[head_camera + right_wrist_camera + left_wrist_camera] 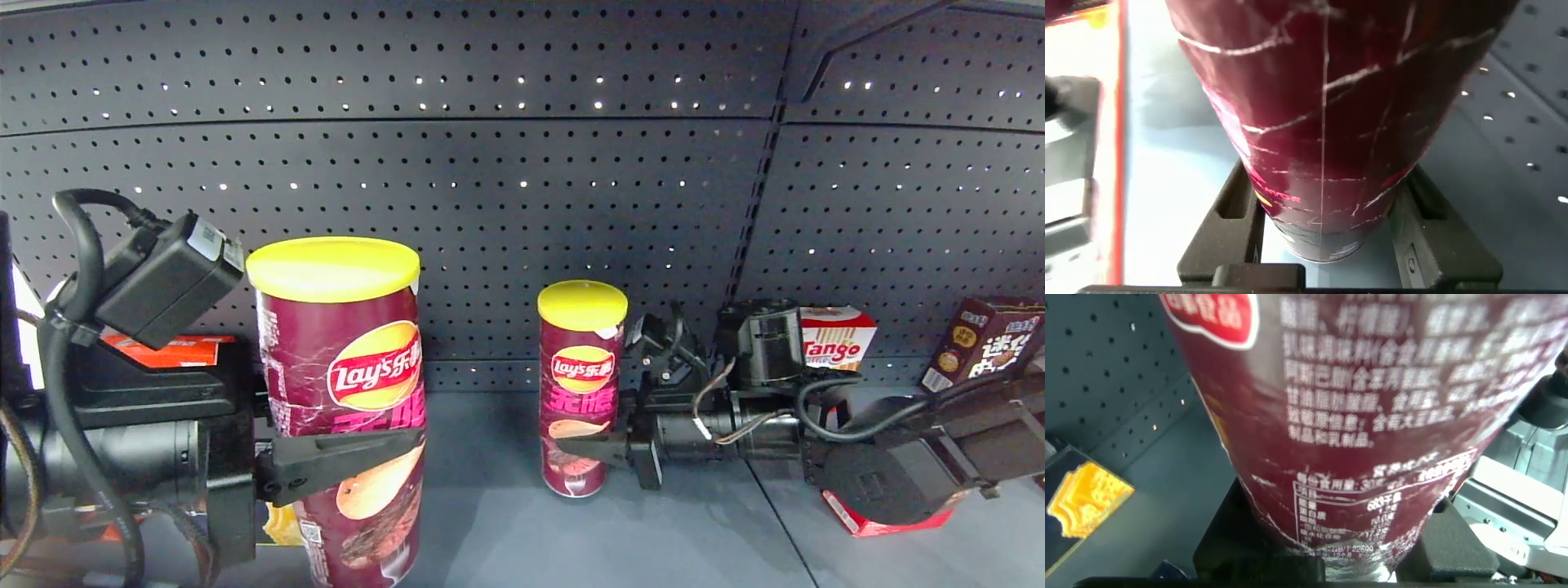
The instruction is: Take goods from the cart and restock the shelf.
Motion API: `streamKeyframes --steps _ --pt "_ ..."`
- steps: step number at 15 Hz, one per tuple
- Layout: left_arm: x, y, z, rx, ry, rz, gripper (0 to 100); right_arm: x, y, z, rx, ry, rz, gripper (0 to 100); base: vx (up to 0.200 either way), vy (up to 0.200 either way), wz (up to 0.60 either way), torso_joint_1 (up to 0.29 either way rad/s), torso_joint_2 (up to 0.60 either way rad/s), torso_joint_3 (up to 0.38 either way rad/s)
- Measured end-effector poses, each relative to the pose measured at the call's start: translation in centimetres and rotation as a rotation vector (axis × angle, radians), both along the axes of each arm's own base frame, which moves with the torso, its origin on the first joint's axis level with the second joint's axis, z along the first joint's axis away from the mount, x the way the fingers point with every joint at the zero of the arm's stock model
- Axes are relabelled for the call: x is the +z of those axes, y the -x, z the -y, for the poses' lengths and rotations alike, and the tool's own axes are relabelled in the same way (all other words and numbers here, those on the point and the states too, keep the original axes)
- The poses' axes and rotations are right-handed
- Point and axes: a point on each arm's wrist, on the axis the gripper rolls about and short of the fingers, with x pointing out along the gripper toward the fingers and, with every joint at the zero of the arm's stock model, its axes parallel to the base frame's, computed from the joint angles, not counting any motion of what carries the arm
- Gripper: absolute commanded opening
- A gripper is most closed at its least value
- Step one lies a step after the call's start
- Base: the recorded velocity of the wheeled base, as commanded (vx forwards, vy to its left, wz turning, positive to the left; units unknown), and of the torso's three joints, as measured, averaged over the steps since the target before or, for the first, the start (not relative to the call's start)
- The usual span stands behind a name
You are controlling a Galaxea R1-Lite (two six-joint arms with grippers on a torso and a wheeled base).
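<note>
Left gripper (pixel 384 449) gripping nearer chips can (pixel 339 343) at mid-height, forearm lying horizontal, right gripper (pixel 577 447) gripping farther chips can (pixel 581 367) below mid-height, forearm lying horizontal.

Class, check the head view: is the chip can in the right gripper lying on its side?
No, the chip can stands upright, yellow lid on top, with the right gripper around its lower half.

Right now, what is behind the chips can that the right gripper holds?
Behind the chips can in the right gripper stands the dark perforated back panel. The strip of panel directly behind the can is bare.
</note>
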Motion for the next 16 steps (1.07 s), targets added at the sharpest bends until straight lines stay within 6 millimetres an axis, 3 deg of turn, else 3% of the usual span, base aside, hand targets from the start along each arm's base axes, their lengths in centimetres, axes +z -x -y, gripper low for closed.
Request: streamKeyframes --steps 6,16 --pt "-0.3 -0.1 -0.3 0.016 -0.004 -0.007 0 0.6 3.4 0.5 0.046 -0.036 0.050 0 0.000 0.000 0.00 0.000 0.00 0.000" --pt "-0.3 -0.3 -0.2 0.017 -0.006 -0.013 0 -2.0 5.9 1.1 0.084 -0.016 0.012 0 0.000 0.000 0.00 0.000 0.00 0.000"
